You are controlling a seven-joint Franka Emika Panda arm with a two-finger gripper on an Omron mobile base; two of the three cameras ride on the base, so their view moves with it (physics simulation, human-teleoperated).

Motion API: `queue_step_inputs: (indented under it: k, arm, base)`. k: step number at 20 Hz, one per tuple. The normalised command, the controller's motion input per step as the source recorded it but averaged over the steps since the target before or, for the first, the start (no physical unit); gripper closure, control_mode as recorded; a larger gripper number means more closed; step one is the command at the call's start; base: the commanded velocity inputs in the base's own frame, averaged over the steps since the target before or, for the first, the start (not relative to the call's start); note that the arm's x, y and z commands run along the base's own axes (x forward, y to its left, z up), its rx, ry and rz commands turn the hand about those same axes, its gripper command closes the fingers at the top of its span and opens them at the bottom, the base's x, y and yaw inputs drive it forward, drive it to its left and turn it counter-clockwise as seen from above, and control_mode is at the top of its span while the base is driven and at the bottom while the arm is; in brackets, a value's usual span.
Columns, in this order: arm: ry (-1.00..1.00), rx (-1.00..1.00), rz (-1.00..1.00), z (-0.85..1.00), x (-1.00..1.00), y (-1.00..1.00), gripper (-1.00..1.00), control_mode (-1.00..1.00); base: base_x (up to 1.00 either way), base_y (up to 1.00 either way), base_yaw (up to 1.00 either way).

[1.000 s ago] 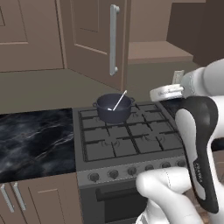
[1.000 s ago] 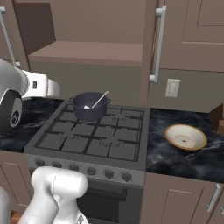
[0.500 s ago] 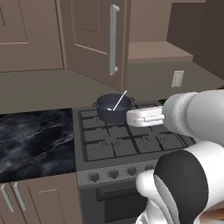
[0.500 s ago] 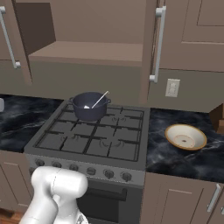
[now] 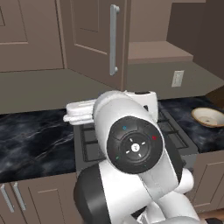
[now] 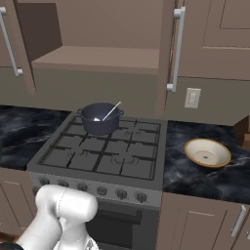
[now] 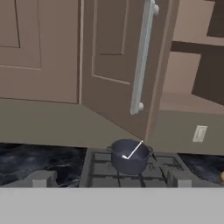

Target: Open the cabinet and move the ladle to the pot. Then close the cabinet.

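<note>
ladle [image 6: 108, 113] in pot [image 6: 99, 118], handle up-right

Ladle [image 6: 110, 112] in pot [image 6: 99, 118] on stove [image 6: 102, 156], below cabinet [image 6: 100, 53].

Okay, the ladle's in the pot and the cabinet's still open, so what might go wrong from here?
1. The ladle leans over the rim of the pot; a low sweep of the arm toward the cabinet might knock it out.
2. The open door juts over the stove; approaching from the wrong side might push it wider.
3. The bar handle is slim; the open claw might slip off it.
</note>
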Motion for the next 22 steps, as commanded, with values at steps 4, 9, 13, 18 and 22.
queue_step_inputs:
  k: [4, 9, 13, 18, 22]
  arm:
    - [-0.29, -0.11, -0.1, 0.0, 0.9, 0.62, -1.0, -1.0]
    - [-0.25, -0.12, -0.14, 0.0, 1.0, 0.25, -1.0, -1.0]
    - [-0.13, -0.05, -0.16, 0.19, 0.89, -0.11, -1.0, -1.0]
    - [0.0, 0.0, -0.08, 0.42, 0.72, -0.48, -1.0, -1.0]
    - [0.0, 0.0, -0.11, 0.37, 0.9, -0.25, -1.0, -1.0]
  base:
    - [0.0, 0.0, 0.0]
    - [0.0, 0.0, 0.0]
    - [0.0, 0.0, 0.0]
    - [0.0, 0.0, 0.0]
    - [0.0, 0.0, 0.0]
